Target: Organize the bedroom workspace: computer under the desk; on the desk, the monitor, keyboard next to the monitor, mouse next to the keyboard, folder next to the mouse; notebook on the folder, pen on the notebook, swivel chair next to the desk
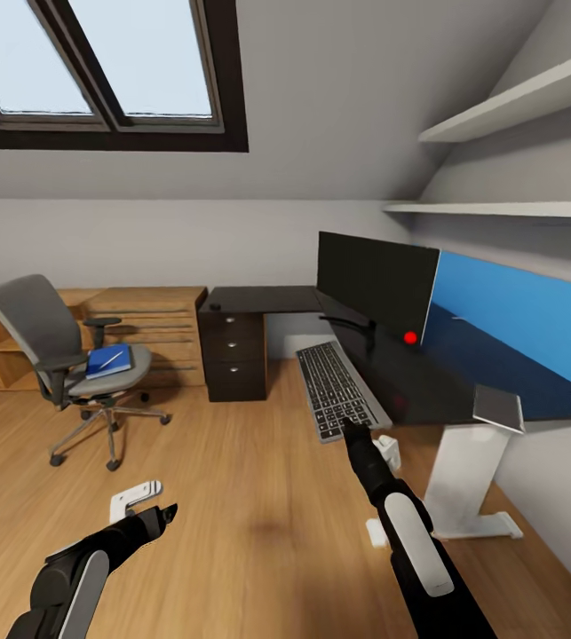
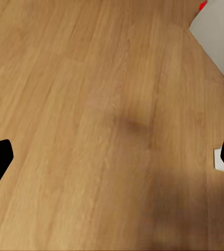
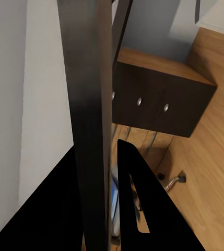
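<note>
My right gripper (image 1: 353, 428) is shut on the near end of the silver-grey keyboard (image 1: 334, 386). The keyboard lies partly over the front edge of the black desk (image 1: 409, 382), and it shows edge-on (image 3: 88, 120) between the right fingers. The monitor (image 1: 376, 284) stands on the desk behind it. At the left, the swivel chair (image 1: 50, 342) carries the blue folder (image 1: 107, 360), with a thin white pen (image 1: 114, 358) lying on it. A thin grey rectangle, apparently the notebook (image 1: 498, 408), rests at the desk's near corner. My left gripper (image 1: 162, 515) hangs open over bare floor. A pale corner of my own base shows there.
The black drawer unit (image 1: 233, 355) stands under the desk's left end, with a wooden chest (image 1: 156, 333) beside it. A white desk leg (image 1: 467, 479) stands close to my right arm. A blue panel (image 1: 525, 319) backs the desk, with shelves above. Open wooden floor lies between the chair and the desk.
</note>
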{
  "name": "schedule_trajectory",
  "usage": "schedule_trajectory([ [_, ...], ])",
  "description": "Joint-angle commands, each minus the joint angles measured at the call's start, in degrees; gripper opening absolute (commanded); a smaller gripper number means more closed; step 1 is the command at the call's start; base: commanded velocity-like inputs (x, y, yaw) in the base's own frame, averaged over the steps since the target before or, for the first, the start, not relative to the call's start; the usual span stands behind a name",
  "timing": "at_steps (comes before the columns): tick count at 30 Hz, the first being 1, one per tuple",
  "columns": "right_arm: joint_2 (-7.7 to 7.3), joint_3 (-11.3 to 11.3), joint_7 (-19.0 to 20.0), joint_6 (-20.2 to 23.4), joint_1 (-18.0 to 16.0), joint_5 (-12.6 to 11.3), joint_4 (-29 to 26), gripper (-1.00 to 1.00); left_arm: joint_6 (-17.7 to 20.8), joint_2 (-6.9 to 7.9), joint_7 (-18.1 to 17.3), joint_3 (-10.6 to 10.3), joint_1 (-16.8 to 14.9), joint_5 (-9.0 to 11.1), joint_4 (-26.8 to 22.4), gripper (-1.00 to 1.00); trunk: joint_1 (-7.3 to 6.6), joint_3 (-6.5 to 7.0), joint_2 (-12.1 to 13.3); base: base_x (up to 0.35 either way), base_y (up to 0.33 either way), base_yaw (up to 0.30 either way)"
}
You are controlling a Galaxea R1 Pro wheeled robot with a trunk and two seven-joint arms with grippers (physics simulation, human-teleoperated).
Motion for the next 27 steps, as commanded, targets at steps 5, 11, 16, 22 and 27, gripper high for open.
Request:
schedule_trajectory([
  [5,-0.01,0.03,-0.13,0.15,-0.02,-0.41,-0.09,-1.00,0.27,-0.04,0.46,0.06,-0.04,0.61,-0.05,1.00,-1.07,0.84,1.99,0.333,0.083,0.001],
  [11,0.02,0.04,-0.08,0.15,-0.02,-0.41,-0.04,-1.00,0.34,-0.05,0.46,0.06,-0.04,0.61,-0.05,1.00,-2.39,1.92,4.40,0.333,0.098,0.000],
  [16,-0.01,0.04,-0.07,0.15,-0.03,-0.41,-0.03,-1.00,0.36,-0.05,0.46,0.06,-0.04,0.61,-0.04,1.00,-3.49,2.81,6.40,0.333,0.102,0.000],
  [22,-0.01,0.04,-0.07,0.11,-0.02,-0.34,-0.04,-1.00,0.36,-0.04,0.46,0.06,-0.04,0.61,-0.03,1.00,-4.81,3.89,8.81,0.333,0.112,0.000],
  [27,-0.01,0.04,-0.07,0.13,-0.02,-0.32,-0.10,-1.00,0.36,-0.04,0.46,0.04,-0.04,0.61,0.01,1.00,-5.91,4.79,10.81,0.333,0.114,0.000],
])
